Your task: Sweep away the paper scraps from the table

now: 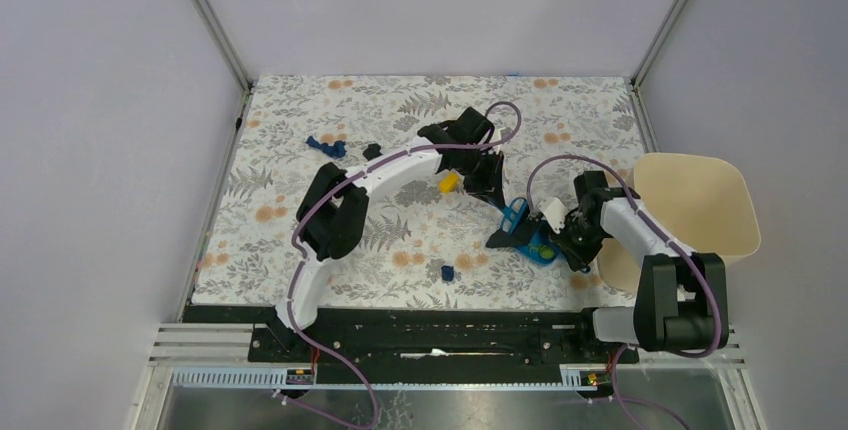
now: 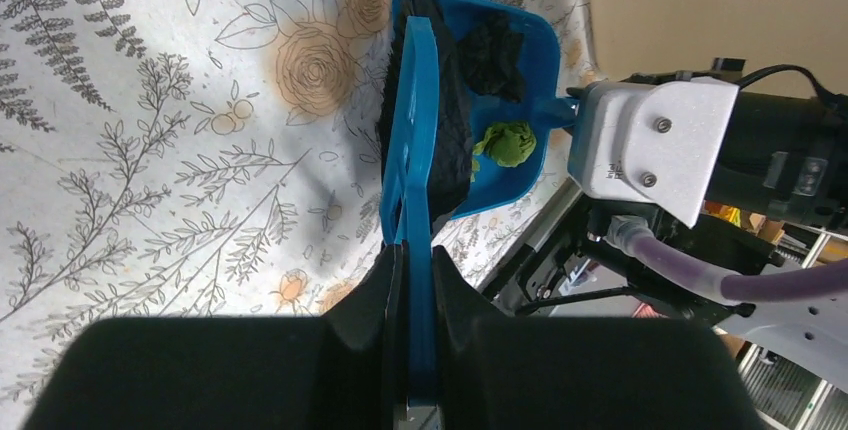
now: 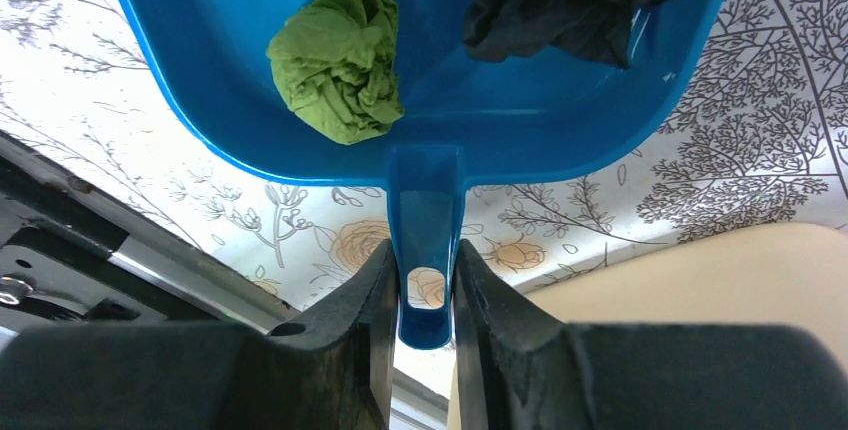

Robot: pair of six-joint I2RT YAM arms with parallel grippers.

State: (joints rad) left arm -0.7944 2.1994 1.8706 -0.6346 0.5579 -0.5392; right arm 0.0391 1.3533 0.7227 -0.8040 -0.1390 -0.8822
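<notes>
My left gripper is shut on the handle of a blue brush. Its black bristles rest at the mouth of the blue dustpan. My right gripper is shut on the dustpan's handle. In the pan lie a green paper wad and a dark wad. Both also show in the left wrist view, the green wad and the dark wad. Dark blue scraps lie on the table, a cluster at the far left and one at the near middle.
A small yellow block lies under my left arm. A small black piece lies near the far scraps. A beige bin stands on the table at its right edge, beside my right arm, and shows in the right wrist view.
</notes>
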